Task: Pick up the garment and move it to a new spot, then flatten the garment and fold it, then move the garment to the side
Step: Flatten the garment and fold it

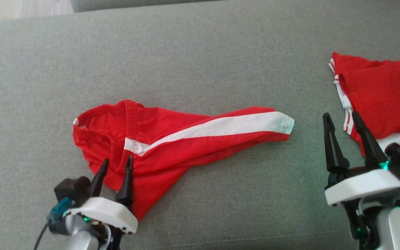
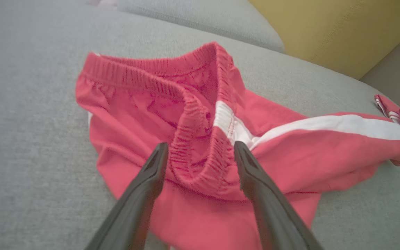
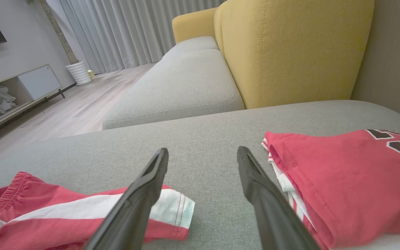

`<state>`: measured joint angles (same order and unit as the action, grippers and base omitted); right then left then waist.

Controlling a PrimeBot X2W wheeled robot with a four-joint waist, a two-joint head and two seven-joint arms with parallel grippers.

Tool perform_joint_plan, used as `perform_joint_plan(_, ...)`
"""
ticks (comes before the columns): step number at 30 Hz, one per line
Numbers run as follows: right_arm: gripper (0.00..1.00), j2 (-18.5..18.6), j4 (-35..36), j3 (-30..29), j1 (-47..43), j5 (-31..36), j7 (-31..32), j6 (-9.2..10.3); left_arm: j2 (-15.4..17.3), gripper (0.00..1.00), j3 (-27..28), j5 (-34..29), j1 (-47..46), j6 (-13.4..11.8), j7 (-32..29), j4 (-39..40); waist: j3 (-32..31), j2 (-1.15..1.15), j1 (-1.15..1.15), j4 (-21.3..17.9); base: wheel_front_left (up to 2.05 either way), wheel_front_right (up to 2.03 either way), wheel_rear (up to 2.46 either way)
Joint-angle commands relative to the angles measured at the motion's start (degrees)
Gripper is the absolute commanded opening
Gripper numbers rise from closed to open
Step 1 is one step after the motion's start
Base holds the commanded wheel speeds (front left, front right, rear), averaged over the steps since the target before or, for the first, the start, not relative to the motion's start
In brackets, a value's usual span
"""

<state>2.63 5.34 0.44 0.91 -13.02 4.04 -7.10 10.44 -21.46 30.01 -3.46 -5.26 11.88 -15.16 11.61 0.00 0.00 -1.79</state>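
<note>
Where the red shorts with a white side stripe lie crumpled on the grey fabric sofa cushion, left of centre in the head view, the left claw stands over their near edge with its two dark fingers apart. In the left wrist view a fold of the elastic waistband rises between those fingers. Nothing is clamped, though whether a fingertip brushes the cloth cannot be told. The shorts' near part runs under the claw and off that view's bottom edge, so it is hidden. One leg stretches toward the right, its white stripe ending at the hem; the other leg is tucked beneath and hard to make out.

The right claw hovers well apart from the shorts, its fingers spread wide and holding nothing. Just beside it a folded red jersey with white trim lies on the same cushion, cut off by the head view's right edge. The dark lettering on it is only partly visible and unreadable, and the claw's body covers the jersey's near corner. In the right wrist view a yellow upholstered backrest runs past the top edge.
</note>
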Motion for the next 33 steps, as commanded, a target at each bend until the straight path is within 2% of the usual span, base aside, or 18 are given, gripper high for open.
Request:
perform_joint_plan(1,1.0,0.25,2.62,1.01,-0.11,0.79,0.15,-0.39,0.41,1.0,2.23,-2.08,-0.21,-1.36,1.79,2.32,-1.29,0.0,0.0,0.13,0.0,0.0,0.0)
perform_joint_plan(5,1.0,0.25,3.39,1.21,-0.38,2.41,0.27,-0.39,0.35,1.0,3.04,-6.69,0.5,-4.09,2.93,6.24,-2.93,0.0,0.0,0.54,0.0,0.0,0.0)
perform_joint_plan(12,1.0,0.32,3.88,2.37,-0.96,4.76,1.05,-0.39,1.13,1.0,3.83,-13.39,0.82,-6.52,3.09,12.92,-5.27,0.0,0.0,0.9,0.0,0.0,0.0)
perform_joint_plan(22,1.0,0.42,4.06,4.03,-2.99,5.28,1.77,-0.39,3.53,1.0,4.32,-16.69,3.65,-6.99,3.04,16.94,-8.17,0.0,0.0,0.02,0.0,0.0,0.0)
perform_joint_plan(33,1.0,0.38,4.49,4.12,-4.3,5.19,2.06,-0.39,4.36,1.0,4.12,-16.41,5.53,-7.71,1.87,17.63,-9.13,0.0,0.0,-0.08,0.0,0.0,0.0)
